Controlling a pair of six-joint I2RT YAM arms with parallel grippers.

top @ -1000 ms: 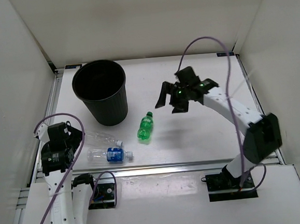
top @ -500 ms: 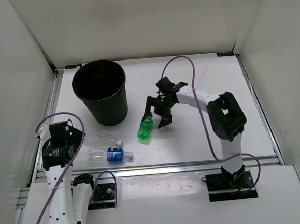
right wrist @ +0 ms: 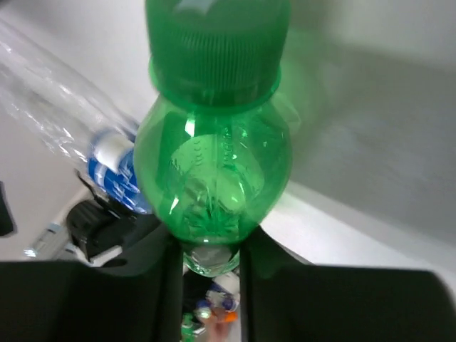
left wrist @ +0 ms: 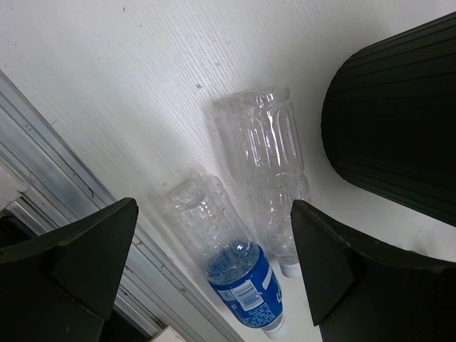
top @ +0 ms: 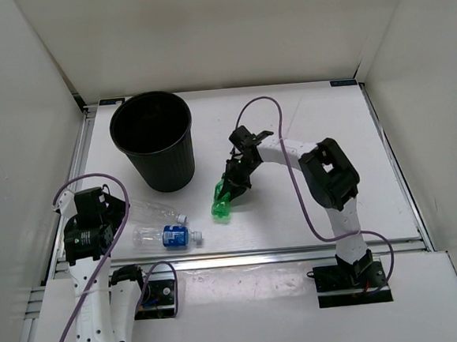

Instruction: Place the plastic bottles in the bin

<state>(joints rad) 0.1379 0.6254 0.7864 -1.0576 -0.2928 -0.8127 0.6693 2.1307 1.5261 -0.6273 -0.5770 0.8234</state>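
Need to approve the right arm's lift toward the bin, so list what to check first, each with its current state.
1. The green bottle sits between the fingers of the right gripper: ok.
2. Fingers clamped firmly on it: ok.
3. The bin is upright, with nothing over its mouth: ok.
4. The left gripper is open and off the route, over the blue-label bottle and the plain clear bottle: ok.
5. Room left inside the bin: cannot tell, its interior is dark.
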